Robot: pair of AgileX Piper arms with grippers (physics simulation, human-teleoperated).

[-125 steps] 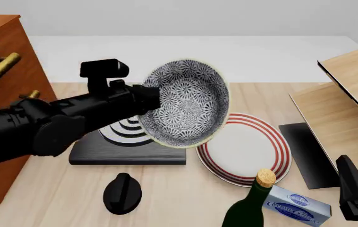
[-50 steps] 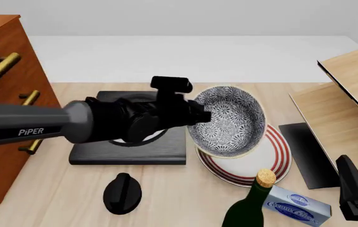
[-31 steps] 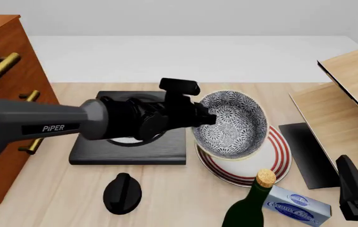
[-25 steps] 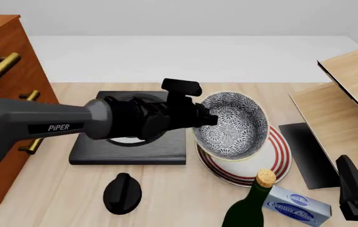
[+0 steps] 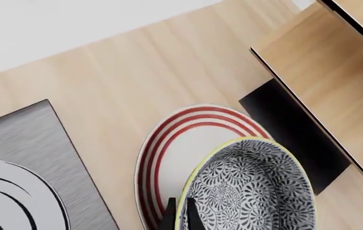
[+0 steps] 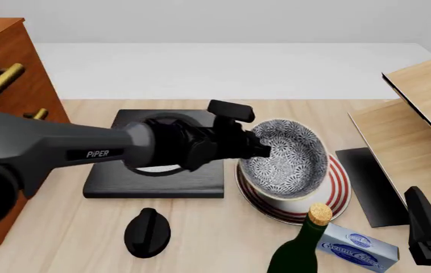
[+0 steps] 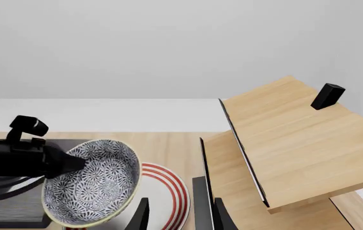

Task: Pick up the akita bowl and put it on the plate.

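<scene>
i am gripping the akita bowl (image 6: 285, 160) with my left gripper (image 6: 260, 149), the fingers clamped on its left rim; the bowl is tilting, its lower edge sitting over the plate (image 6: 335, 187), though i cannot tell whether it is touching. the plate is lying toward the table's (image 6: 63, 239) near right, just right of the black burner (image 6: 154, 183). my right gripper (image 7: 177, 214) is hanging by the table's near right corner, fingers standing apart around nothing. a wine bottle (image 6: 301, 250) and a blue box (image 6: 356, 245) are standing at the near edge.
</scene>
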